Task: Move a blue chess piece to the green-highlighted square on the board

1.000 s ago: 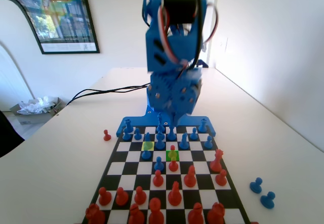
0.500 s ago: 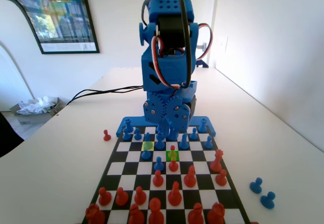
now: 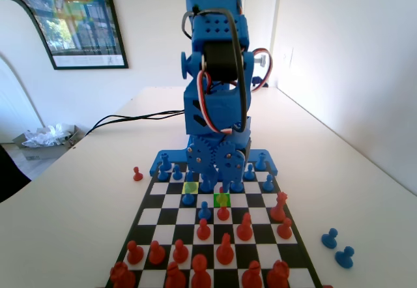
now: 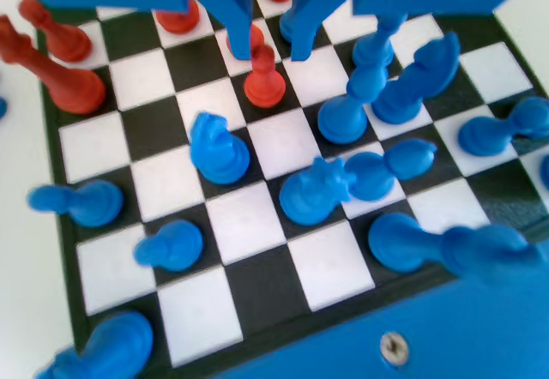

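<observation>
claw: blue two-finger gripper [image 4: 274,49] jaws a little apart, holding nothing, low over a small red plastic pawn [image 4: 264,83] | target: bright green-highlighted square [image 3: 222,199] under that red pawn, near the checkered board's [image 3: 148,215] middle | risk: probably toppling crowded blue pieces or gripping red instead of a small blue pawn [image 4: 170,244]

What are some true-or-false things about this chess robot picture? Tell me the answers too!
1. A small red plastic pawn stands on the bright green square. True.
2. The blue two-finger gripper is shut on a blue pawn. False: its jaws are open, hanging over the red pawn.
3. Two small blue plastic pawns stand off the checkered board, on the white table. True.
4. A red pawn stands on the pale yellow square. False: the square has no red piece on it.
</observation>
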You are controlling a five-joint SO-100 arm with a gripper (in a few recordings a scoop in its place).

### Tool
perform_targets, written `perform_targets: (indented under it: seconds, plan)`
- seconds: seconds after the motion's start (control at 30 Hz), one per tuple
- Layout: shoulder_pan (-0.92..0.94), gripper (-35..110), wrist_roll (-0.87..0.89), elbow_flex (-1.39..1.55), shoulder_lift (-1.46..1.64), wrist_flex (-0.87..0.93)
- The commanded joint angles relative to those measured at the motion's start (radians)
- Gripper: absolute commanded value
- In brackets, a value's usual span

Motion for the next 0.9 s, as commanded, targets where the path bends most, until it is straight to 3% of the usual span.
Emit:
perform_targets:
  seconds: [0.0,0.63,0.87]
  plan:
    - [0.008,8,-0.011,0.021,0.021,-0.026]
    - [0.005,8,-0.006,0.028,-0.017,-0.086]
    - [-0.002,1,-0.015,0.026,-0.023,-0.092]
